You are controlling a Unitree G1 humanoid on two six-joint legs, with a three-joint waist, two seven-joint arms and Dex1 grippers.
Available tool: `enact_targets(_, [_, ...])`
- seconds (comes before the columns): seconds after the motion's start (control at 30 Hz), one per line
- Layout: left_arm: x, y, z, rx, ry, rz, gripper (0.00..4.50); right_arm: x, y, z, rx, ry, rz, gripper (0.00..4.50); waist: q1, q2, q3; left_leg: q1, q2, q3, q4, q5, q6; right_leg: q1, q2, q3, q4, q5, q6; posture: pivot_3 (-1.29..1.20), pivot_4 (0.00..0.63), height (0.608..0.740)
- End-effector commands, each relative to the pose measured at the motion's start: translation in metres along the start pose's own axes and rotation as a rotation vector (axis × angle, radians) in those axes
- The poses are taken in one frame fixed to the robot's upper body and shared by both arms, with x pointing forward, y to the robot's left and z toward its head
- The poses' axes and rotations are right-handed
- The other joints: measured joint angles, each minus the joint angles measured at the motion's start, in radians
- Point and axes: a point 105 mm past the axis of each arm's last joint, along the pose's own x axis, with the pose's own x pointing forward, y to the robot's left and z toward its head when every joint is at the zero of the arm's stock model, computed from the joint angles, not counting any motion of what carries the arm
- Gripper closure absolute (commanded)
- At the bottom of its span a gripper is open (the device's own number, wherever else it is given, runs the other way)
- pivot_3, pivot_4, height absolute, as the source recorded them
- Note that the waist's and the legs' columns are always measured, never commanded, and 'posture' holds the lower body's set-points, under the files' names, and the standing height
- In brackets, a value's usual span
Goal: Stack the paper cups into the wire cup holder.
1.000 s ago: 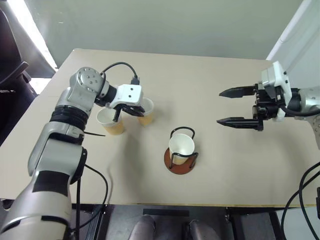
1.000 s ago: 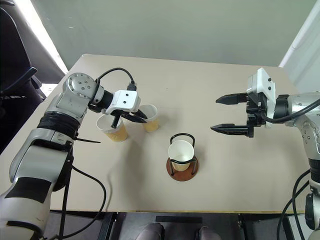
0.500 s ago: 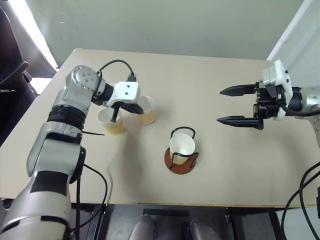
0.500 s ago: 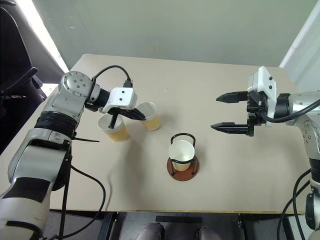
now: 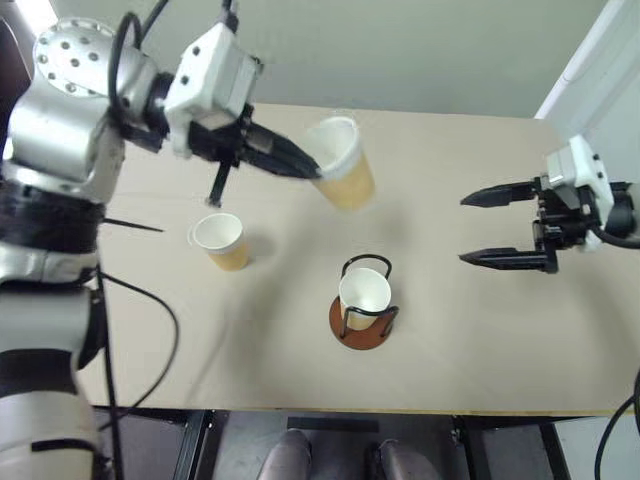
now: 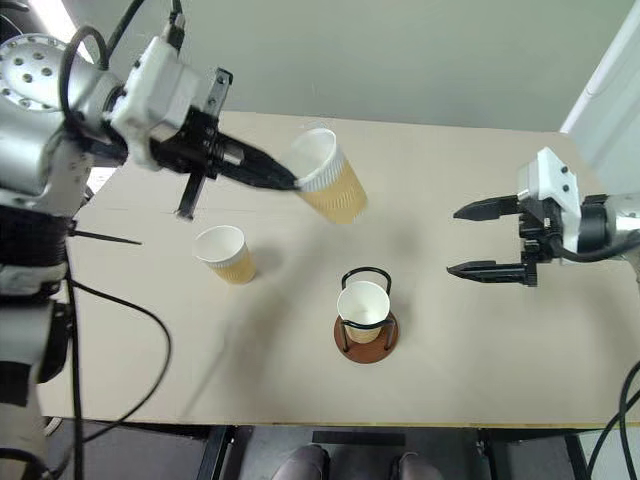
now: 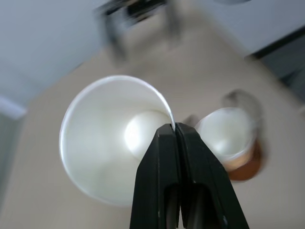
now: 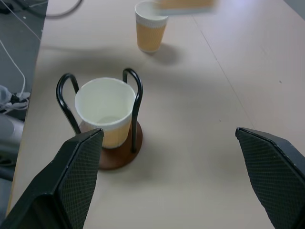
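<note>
Paper cups number three on my tan table [image 5: 470,370]. One cup [image 5: 364,290] sits upright inside the wire cup holder [image 5: 363,318], low and just right of centre in the head views; the wire loops cross in front of its lower wall, so I cannot make out its foot. A second cup [image 5: 342,163] hangs tilted above the table, upper centre, its white rim pinched by my left gripper [image 5: 312,170], whose fingers are clamped together on that rim. In my left wrist view those black fingers [image 7: 164,186] cover part of the cup's near wall, and the holder beyond is blurred. The third cup [image 5: 222,241] stands upright on the table at centre left, apart from the holder. My right gripper [image 5: 508,226] hovers at the right edge, well apart from the holder, its two fingers spread wide and grasping nothing. In my right wrist view the lifted cup is cut off at the frame's top.
</note>
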Motion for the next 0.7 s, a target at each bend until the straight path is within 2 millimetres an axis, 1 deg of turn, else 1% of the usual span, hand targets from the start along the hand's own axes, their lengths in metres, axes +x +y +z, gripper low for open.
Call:
enact_targets(0.03, [0.011,-0.014,0.007,0.015,-0.015,-0.114,4.48,-0.020,-0.004,0.012,-0.071,0.002,-0.052,0.00,0.000,0.000,0.000,0.001,0.000,0.000,0.002,0.000,0.000,0.000,0.000,0.000,-0.001,0.000,0.000,0.00,0.150,0.740])
enact_targets(0.07, [0.015,-0.016,0.003,0.014,-0.004,-0.135,4.48,-0.022,-0.003,0.013,-0.074,0.003,-0.053,0.00,-0.001,0.000,0.000,0.002,0.000,0.000,0.003,0.000,0.001,0.001,0.000,0.000,0.000,0.000,0.000,0.00,0.150,0.740])
enact_targets(0.17, [0.026,-0.017,-0.016,0.032,0.080,-0.170,4.48,-0.024,0.005,0.019,-0.086,-0.007,-0.028,0.00,-0.005,0.001,0.000,0.012,0.001,0.000,0.004,-0.002,0.005,0.009,0.000,0.001,0.002,0.000,0.000,0.00,0.150,0.740])
enact_targets(0.27, [0.030,-0.014,-0.023,0.047,0.103,-0.176,4.48,-0.024,0.012,0.021,-0.092,-0.012,-0.010,0.00,-0.007,0.001,0.000,0.017,0.001,0.000,0.005,-0.004,0.008,0.015,0.000,0.001,0.001,0.000,0.000,0.00,0.150,0.740])
enact_targets(0.47, [0.034,-0.008,-0.026,0.070,0.108,-0.179,4.48,-0.031,0.030,0.030,-0.094,-0.057,0.029,0.00,-0.005,0.001,0.000,0.010,0.000,0.001,0.010,-0.005,0.007,0.013,0.000,0.001,-0.001,-0.001,0.001,0.00,0.150,0.740])
enact_targets(0.7, [0.038,-0.013,-0.031,0.070,0.096,-0.207,4.48,-0.025,0.032,0.030,-0.091,-0.060,0.015,0.00,-0.005,0.001,0.000,0.008,0.000,0.001,0.009,-0.005,0.008,0.012,0.000,0.001,-0.001,-0.001,0.003,0.00,0.150,0.740])
